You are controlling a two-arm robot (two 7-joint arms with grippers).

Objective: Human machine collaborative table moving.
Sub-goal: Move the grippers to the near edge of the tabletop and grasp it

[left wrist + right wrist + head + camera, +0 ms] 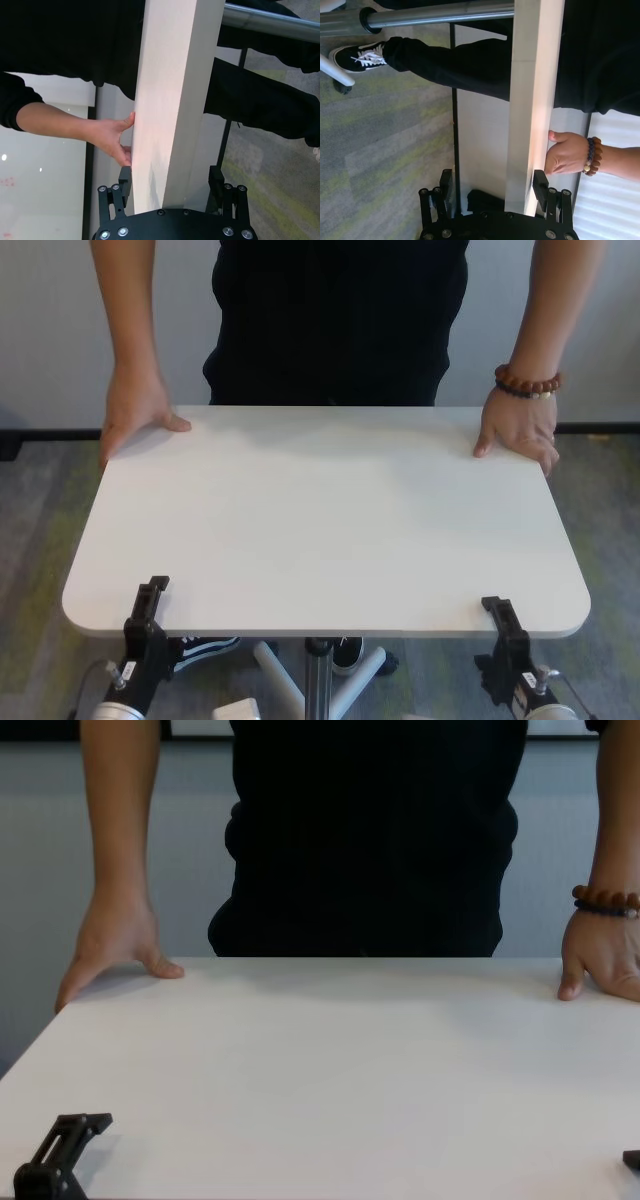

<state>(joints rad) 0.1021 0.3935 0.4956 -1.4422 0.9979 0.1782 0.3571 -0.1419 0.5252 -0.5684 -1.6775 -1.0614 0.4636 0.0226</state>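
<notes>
The white table (pixel 330 510) stands between me and the human (pixel 340 310), who wears a black top and grips both far corners with a hand (pixel 135 415) on each; a brown beaded bracelet (pixel 527 382) is on the wrist at the right. My left gripper (pixel 148 605) straddles the near edge at the left corner. In the left wrist view (pixel 170 182) its jaws stand open around the tabletop (pixel 170 100). My right gripper (pixel 498 612) straddles the near edge at the right; in its wrist view (pixel 492 185) one finger (pixel 540 187) lies on the top face and the other stands well off.
The slim metal post (pixel 318 680) and white base legs (pixel 280 680) stand under the table's near edge. The person's black-and-white shoe (pixel 355 55) is on the grey-green carpet beside the base. A pale wall is behind the person.
</notes>
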